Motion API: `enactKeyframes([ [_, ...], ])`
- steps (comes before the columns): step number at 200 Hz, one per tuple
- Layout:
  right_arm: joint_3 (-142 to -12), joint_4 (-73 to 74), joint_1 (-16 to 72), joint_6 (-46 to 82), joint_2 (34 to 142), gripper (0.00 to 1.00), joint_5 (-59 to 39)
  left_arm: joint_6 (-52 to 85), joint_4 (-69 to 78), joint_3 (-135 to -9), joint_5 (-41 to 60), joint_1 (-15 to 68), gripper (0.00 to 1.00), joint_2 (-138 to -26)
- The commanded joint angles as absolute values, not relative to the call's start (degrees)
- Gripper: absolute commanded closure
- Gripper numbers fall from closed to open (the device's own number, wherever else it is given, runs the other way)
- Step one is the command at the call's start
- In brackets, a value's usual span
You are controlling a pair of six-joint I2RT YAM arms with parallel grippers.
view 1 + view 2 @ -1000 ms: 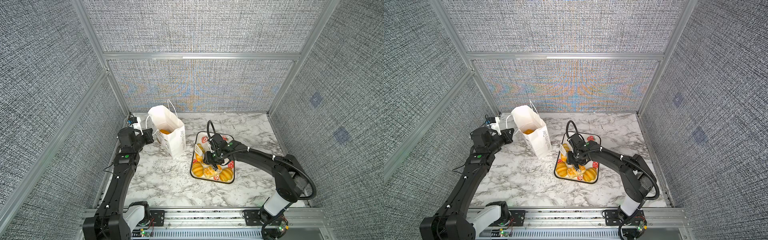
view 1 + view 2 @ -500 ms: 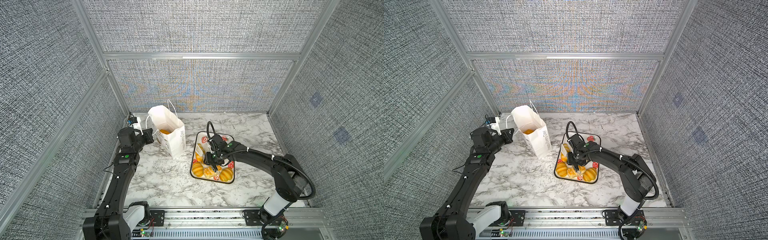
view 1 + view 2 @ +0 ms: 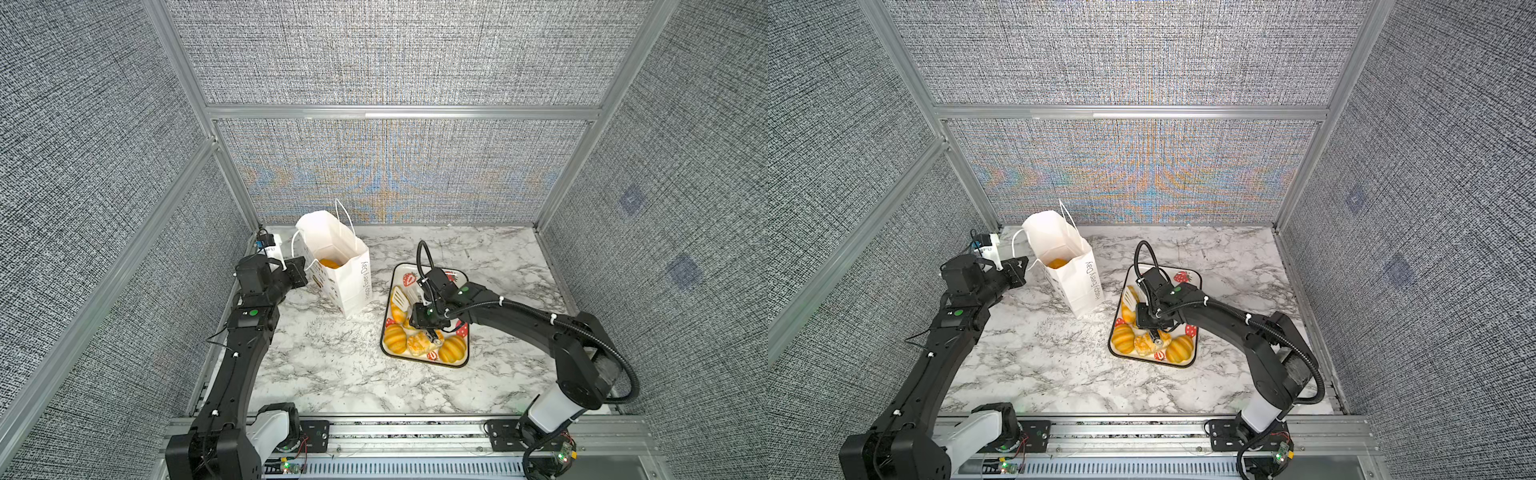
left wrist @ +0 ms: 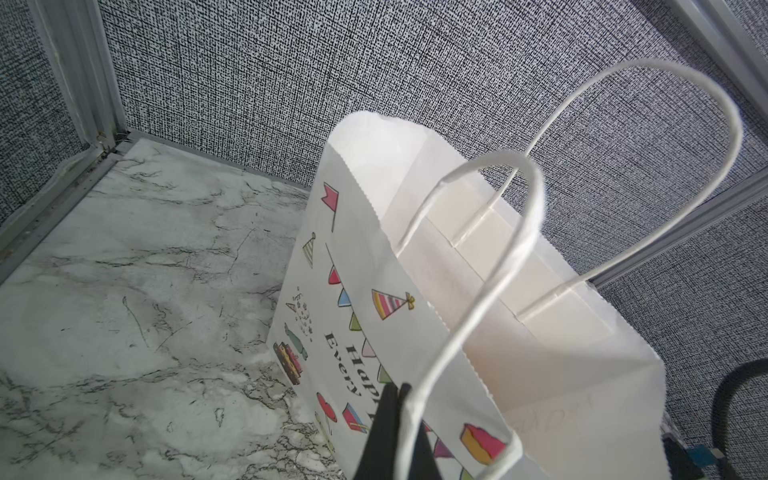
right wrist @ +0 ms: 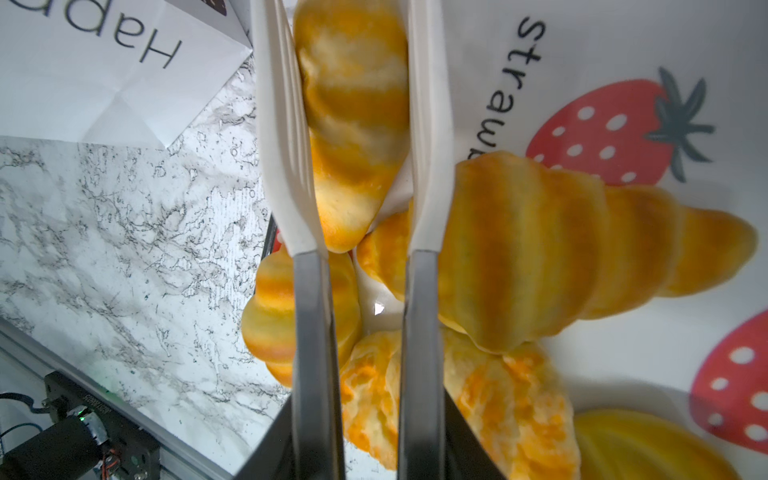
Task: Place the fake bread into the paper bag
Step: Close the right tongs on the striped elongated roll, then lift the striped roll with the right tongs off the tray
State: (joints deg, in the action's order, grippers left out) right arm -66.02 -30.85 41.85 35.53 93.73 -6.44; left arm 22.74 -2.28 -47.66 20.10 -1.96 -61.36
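In both top views, a white bag [image 3: 350,279] [image 3: 1076,283] stands open at the back left of the marble tabletop [image 3: 332,374]. One piece of bread [image 3: 328,263] lies inside it. The left claw [image 3: 306,269] [image 3: 1026,262] is closed on the bag's near cord handle. To the right, apart from the bag, a strawberry-printed tray [image 3: 405,272] [image 3: 1183,277] holds more orange bread, crowded toward its front end. The right claw [image 3: 428,330] [image 3: 1153,330] hangs over the tray, clamped on white tongs [image 3: 400,297] [image 3: 1130,297] whose slotted heads point toward the bag.

From the left wrist, we see the bag [image 4: 340,332] close up, with its party pictures and grey lettering. The left claw [image 4: 397,395] is pinched shut at the near cord handle [image 4: 532,232].

From the right wrist, the right claw [image 5: 368,453] squeezes the grey arms of the tongs [image 5: 286,166]. Their white heads sit close against either side of a long striped loaf [image 5: 353,116]. A croissant [image 5: 561,257] and a ridged roll [image 5: 266,316] lie beside it on the tray [image 5: 706,50].
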Motion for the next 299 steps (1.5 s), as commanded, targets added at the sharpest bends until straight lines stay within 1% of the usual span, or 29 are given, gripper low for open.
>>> enactKeyframes([
  [1, -66.63, -31.46, 41.7, 34.94, 92.77, 0.62, -4.89, 22.5, -1.71, -47.5, 20.51, -2.01, 1.0, -61.41],
  [180, -68.46, -33.82, 39.41, 32.99, 86.28, 0.66, -2.07, 22.68, -1.58, -47.52, 20.71, -1.94, 1.0, -61.21],
  [299, -68.85, -29.59, 39.18, 31.55, 79.85, 0.67, -2.96, 22.76, -1.49, -47.37, 20.91, -1.99, 1.0, -61.26],
])
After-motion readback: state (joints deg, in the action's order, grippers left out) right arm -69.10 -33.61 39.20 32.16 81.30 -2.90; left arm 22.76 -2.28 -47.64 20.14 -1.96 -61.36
